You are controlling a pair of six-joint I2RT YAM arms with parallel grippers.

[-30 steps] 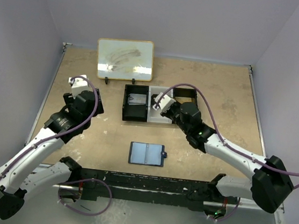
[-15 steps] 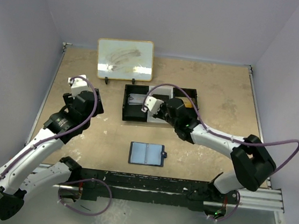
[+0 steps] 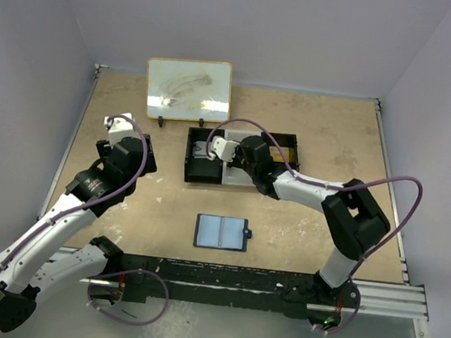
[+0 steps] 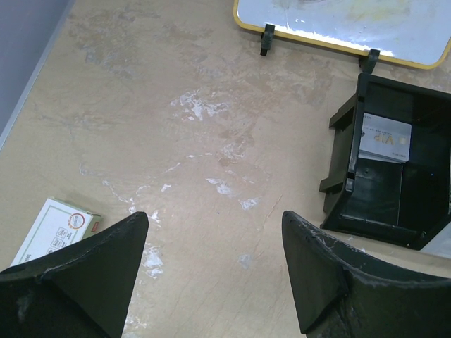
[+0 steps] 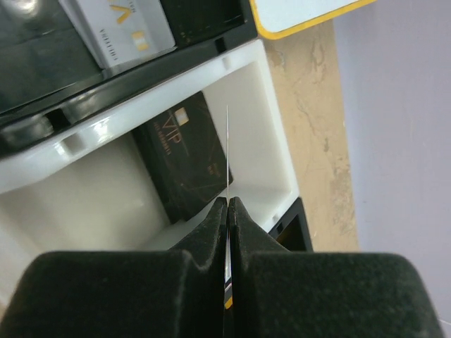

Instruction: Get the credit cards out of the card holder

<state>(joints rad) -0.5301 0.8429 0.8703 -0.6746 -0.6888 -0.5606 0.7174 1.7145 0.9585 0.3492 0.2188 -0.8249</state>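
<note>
The card holder (image 3: 221,232) lies open and flat on the table near the front edge, away from both grippers. My right gripper (image 5: 227,201) is shut on a thin credit card (image 5: 227,155), seen edge-on, above the white middle compartment of the tray (image 3: 189,165). A black card (image 5: 184,158) lies in that compartment. A pale card (image 4: 384,137) lies in the black compartment beside it. My left gripper (image 4: 215,232) hangs open over bare table left of the tray, with nothing between its fingers.
A yellow-framed whiteboard (image 3: 188,89) stands behind the tray. A small red-and-white box (image 4: 53,225) lies on the table at the left, below my left gripper. Walls enclose the table on three sides.
My right arm has come down toward the tray with the card still in its grip, and its elbow has folded in. The left arm has not moved.
</note>
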